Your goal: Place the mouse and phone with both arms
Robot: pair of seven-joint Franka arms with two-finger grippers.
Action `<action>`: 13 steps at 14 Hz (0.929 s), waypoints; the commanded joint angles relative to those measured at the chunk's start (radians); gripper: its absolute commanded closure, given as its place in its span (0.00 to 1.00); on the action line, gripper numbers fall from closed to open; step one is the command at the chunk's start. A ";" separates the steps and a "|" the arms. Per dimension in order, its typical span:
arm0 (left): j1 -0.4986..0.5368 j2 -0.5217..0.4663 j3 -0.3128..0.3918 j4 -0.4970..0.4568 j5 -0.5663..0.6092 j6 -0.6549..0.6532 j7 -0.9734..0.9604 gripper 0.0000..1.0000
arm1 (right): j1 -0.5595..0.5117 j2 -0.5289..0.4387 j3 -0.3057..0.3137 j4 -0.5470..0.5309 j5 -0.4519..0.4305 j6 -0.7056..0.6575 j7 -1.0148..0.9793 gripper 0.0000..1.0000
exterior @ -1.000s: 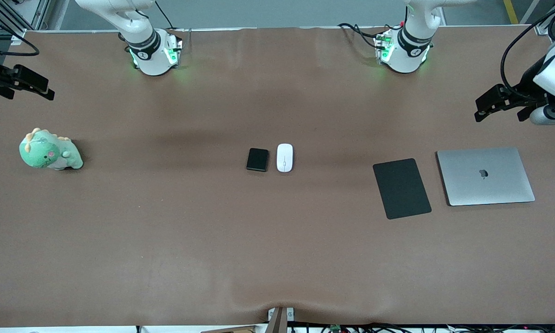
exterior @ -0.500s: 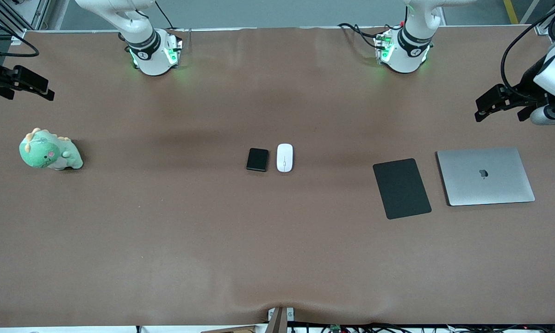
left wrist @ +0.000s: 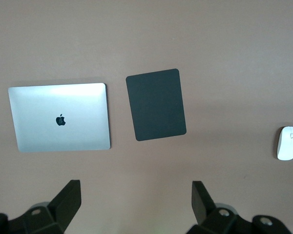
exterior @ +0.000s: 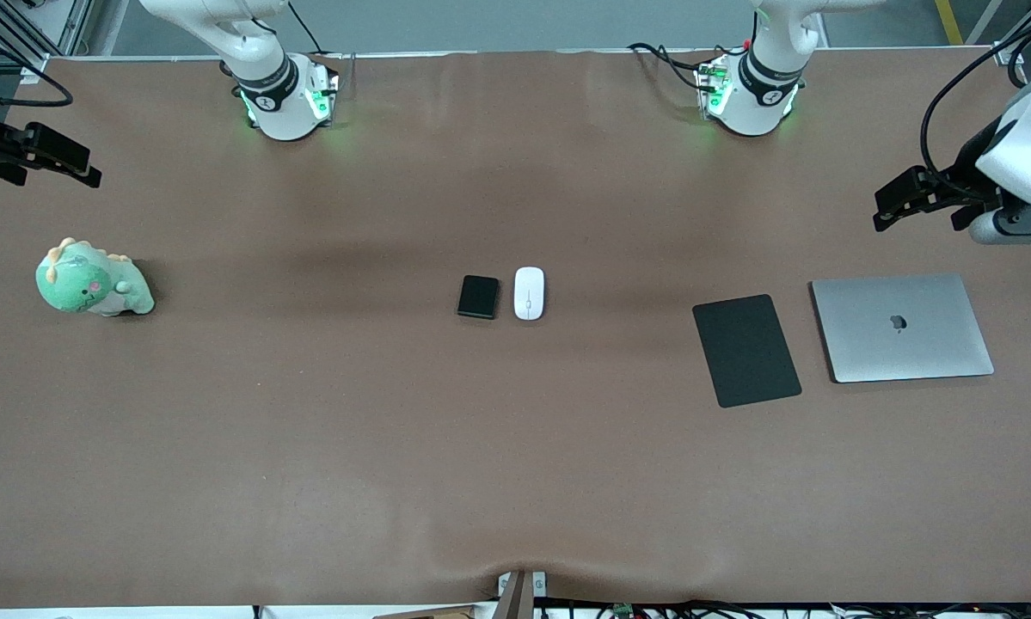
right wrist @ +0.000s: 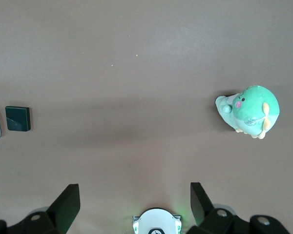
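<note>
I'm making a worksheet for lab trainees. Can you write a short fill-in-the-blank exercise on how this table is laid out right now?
1. The white mouse lies right beside the black ____.
2. The mouse pad lies between the mouse and the closed silver ____.
3. The green plush toy sits toward the ____ arm's end of the table.
4. The left gripper and the right gripper hang with fingers ____, holding nothing.

Missing words: phone; laptop; right; open

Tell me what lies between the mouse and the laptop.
The black mouse pad lies between the mouse and the laptop, flat on the table; the front view shows it.
</note>
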 commanded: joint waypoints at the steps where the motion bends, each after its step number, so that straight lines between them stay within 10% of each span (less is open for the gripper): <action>1: 0.001 0.006 -0.005 0.013 0.008 -0.016 0.013 0.00 | -0.010 0.000 0.004 0.004 -0.008 -0.005 -0.012 0.00; 13: -0.050 0.049 -0.074 0.024 0.010 0.021 -0.009 0.00 | -0.013 0.002 0.004 0.006 -0.008 -0.005 -0.012 0.00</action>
